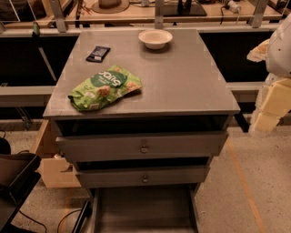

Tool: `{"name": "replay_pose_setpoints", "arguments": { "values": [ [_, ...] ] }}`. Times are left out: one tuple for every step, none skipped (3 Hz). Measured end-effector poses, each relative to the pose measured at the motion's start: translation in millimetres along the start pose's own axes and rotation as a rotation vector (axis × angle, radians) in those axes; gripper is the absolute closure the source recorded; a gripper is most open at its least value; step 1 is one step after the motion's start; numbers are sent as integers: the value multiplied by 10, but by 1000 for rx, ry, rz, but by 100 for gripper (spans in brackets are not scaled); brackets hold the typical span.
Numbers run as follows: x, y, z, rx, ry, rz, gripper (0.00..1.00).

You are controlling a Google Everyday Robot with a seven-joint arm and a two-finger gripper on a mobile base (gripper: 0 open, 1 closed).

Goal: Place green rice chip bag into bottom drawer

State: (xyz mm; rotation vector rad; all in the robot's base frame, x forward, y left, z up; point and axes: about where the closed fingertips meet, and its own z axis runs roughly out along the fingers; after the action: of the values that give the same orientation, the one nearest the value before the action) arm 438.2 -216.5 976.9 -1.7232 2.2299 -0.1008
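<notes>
**Grey cabinet top: bag on the surface, low drawer pulled out**

Grey metal cabinet top [182, 82] fills the middle of the view, seen from the front and above. Behind it runs a wooden workbench [136, 13] with cables on it; below is a speckled floor [254, 191].

Items on the cabinet top:
- green rice chip bag [105, 87]: lying flat near the front-left corner, logo side up, long axis slanted from front-left to back-right. Its lower end sits just inside the front edge.
- small black packet [98, 53]: flat, behind the bag toward the back-left, apart from it.
- pale bowl [155, 38]: upright at the back edge, near centre, well apart from the bag.

Drawers, front face:
- top drawer [182, 144]: slightly ajar, dark gap above it, round knob at centre.
- middle drawer [182, 175]: also slightly ajar, knob at centre.
- bottom drawer [145, 209]: pulled well out, flat grey floor showing; its front end is cut off by the lower edge of the view.

Robot: gripper [268, 109] sits at the far right edge, cream-coloured, beside the cabinet's right side well above tabletop height, well apart from the bag and touching nothing visible. Whether it is apart or together: apart.
</notes>
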Motion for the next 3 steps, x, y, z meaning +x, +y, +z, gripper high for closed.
{"name": "replay_pose_setpoints", "arguments": {
  "values": [
    [-1, 0, 0, 0, 0, 0, 0],
    [-396, -209, 56, 46, -82, -109, 0],
    [-1062, -435, 125, 117, -198, -321, 0]
  ]
}}
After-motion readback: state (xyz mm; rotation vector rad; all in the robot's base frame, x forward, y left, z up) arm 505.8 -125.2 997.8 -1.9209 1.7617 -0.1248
